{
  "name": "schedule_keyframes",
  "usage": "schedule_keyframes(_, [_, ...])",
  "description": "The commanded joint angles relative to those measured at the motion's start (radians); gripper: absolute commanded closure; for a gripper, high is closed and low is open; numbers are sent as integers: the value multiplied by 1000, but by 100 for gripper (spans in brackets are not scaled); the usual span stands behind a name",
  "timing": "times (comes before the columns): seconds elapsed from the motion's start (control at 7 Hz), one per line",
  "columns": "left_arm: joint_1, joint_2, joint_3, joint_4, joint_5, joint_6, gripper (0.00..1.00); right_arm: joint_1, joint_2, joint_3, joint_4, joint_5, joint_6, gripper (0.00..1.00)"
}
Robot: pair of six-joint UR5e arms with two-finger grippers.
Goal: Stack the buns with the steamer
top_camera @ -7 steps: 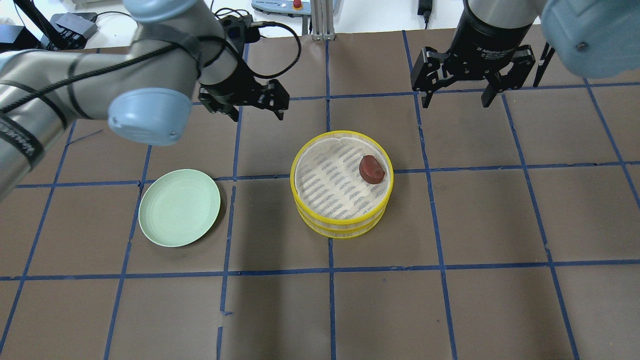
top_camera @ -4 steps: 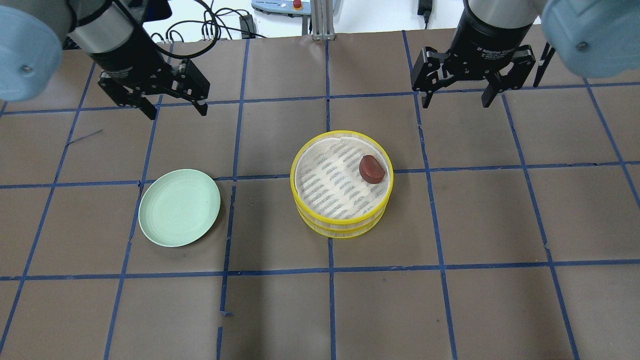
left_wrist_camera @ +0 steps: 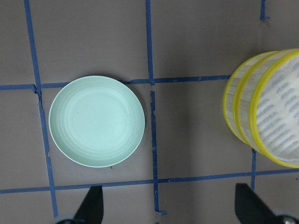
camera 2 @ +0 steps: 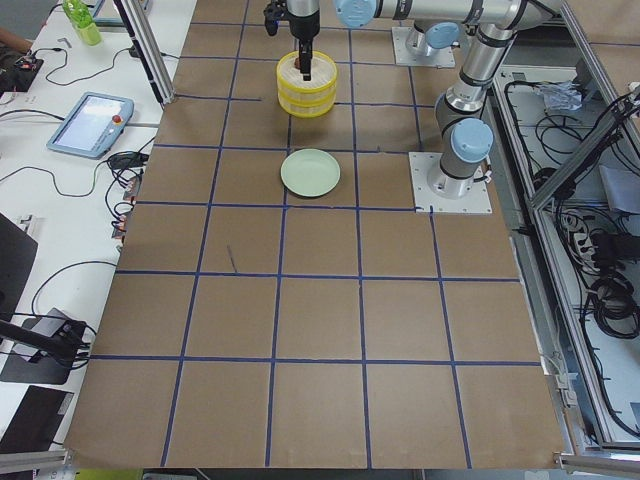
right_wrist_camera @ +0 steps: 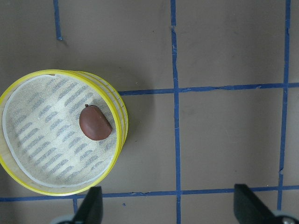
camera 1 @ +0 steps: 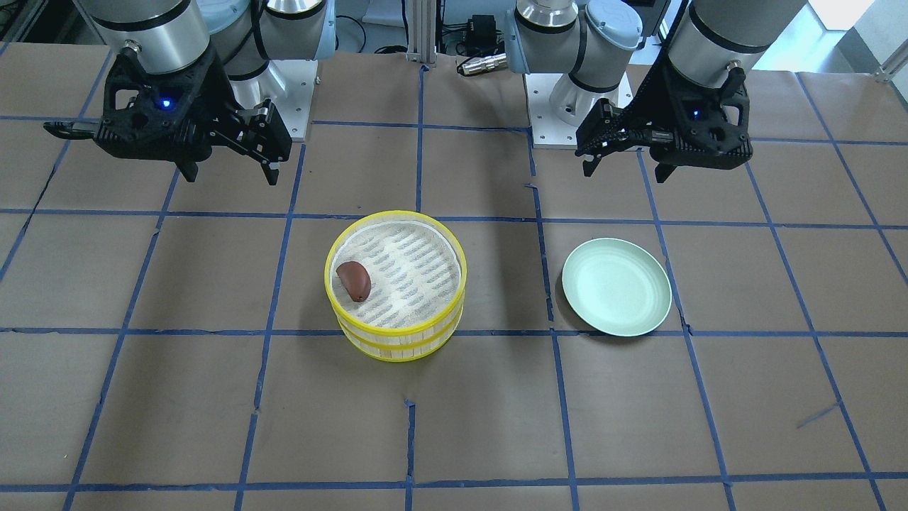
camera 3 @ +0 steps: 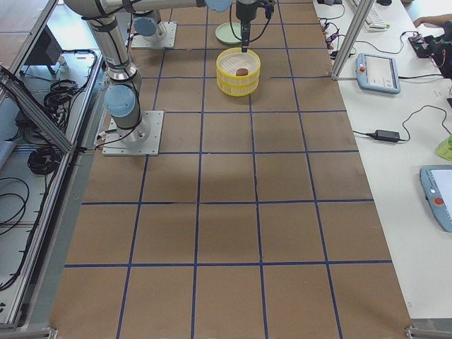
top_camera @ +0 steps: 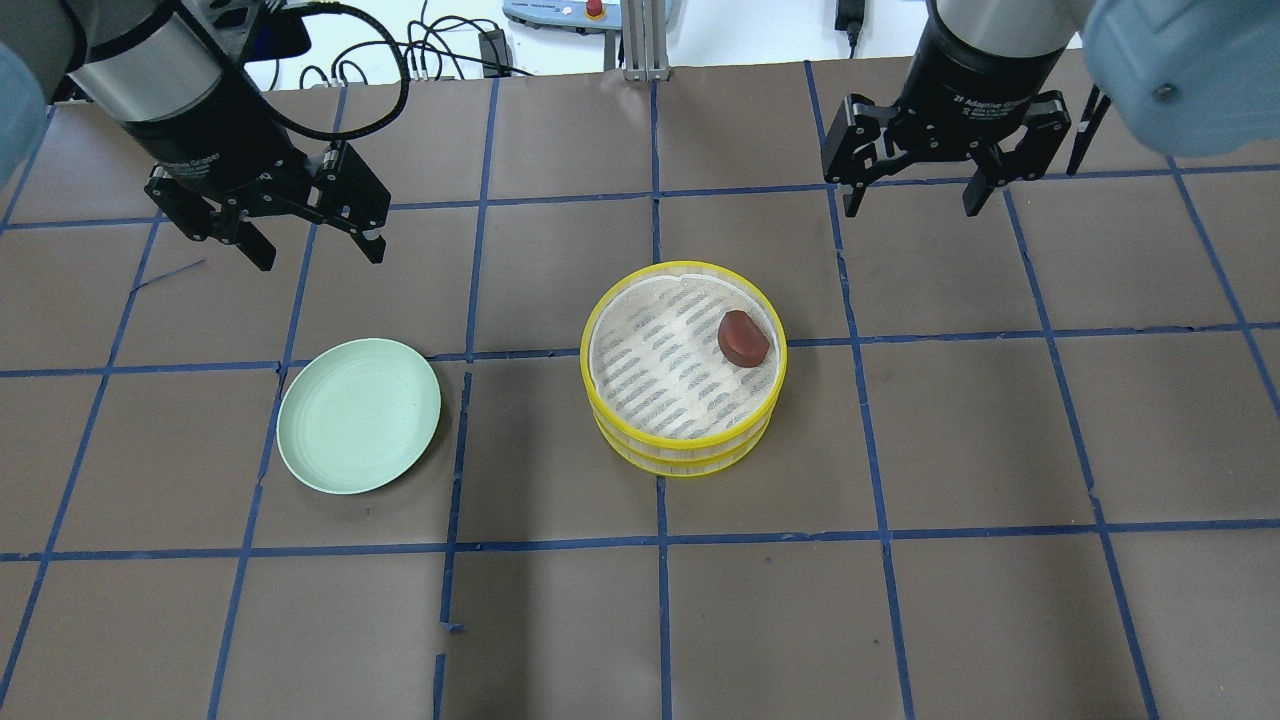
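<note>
1. Since a second ago the left gripper [top_camera: 318, 252] has swung away from the steamer [top_camera: 685, 452] toward the table's left end. It now hangs high over the stretch of table [top_camera: 900, 620] beside the pale green plate [top_camera: 358, 415]. The right gripper [top_camera: 912, 205], the steamer and the plate have kept their places.
2. The left gripper's fingers are spread wide with nothing between them. In the left wrist view, its fingertips [left_wrist_camera: 91, 205] show at the bottom corners, far apart, with bare table between.
3. The right gripper is spread just as wide and carries nothing. It is raised off the table toward the right end, apart from the steamer. Its fingertips [right_wrist_camera: 91, 205] frame bare brown paper in the right wrist view.
4. The steamer is yellow-rimmed, two tiers stacked, with a patterned cloth liner in the top tier. It stands mid-table, about midway between the robot's edge and the operators' edge.
5. The red-brown bun [top_camera: 743, 338] lies on the liner in the top tier, close against the wall on the side toward the right end. It touches neither gripper.
6. The plate sits flat on the table, well apart from the steamer on its left-end side, its face showing only bare green.
7. Brown paper with a blue tape grid runs on all sides of both containers. From the side views it runs far toward both ends of the table.
</note>
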Motion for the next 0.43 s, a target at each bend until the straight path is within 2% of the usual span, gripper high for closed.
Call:
schedule_keyframes(0.0, [-1,3,-9,-1,-8,-1,0,0,0,0,1,0,1,0])
schedule_keyframes(0.29, [-1,4,-10,-1,-5,3,0,0,0,0,0,0,0,0])
